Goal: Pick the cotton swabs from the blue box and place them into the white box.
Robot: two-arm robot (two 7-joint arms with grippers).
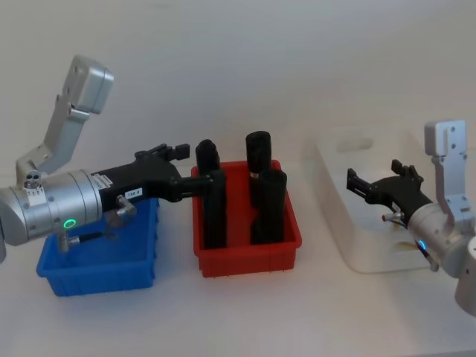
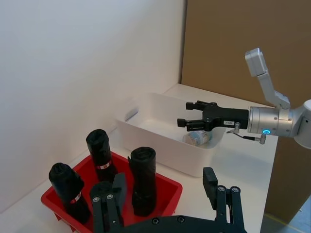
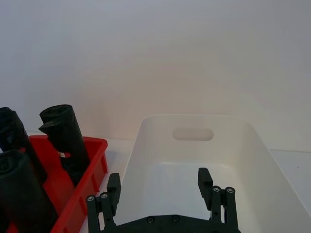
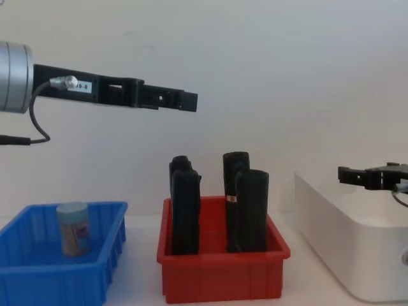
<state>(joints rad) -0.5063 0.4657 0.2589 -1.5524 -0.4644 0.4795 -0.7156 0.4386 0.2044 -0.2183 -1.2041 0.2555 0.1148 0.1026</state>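
at the far left we see the blue box (image 4: pixel 64 287) on the white table (image 1: pixel 245 320). one jar of cotton swabs (image 4: pixel 73 228) stands upright inside it, pale lid on top.

in the head view the left arm's silver forearm (image 1: pixel 52 208) lies across the blue box and reaches toward the red bin. from the chest view the left gripper (image 4: pixel 169 100) hangs high, well above the bins, with its tip over the left side of the red bin. in its own wrist view we find its two fingers (image 2: pixel 109 204) spread wide with nothing between them.

next comes the red bin (image 4: pixel 223 280), just beside the blue box. four tall black cylinders (image 4: pixel 252 204) stand upright in it, two in front and two behind.

further right sits the white box (image 4: pixel 338 255), larger than the coloured bins and a little apart from the red one. from the left wrist view we make out a second jar of cotton swabs (image 2: pixel 198 138) lying on its side on the floor of the white box.

the right gripper (image 2: pixel 184 114) hovers over the white box, just above its rim in the chest view and above the lying jar. its fingers (image 3: pixel 206 187) are parted wide and empty, pointing along the box toward the handle cut-out (image 3: pixel 193 134) in the far wall.
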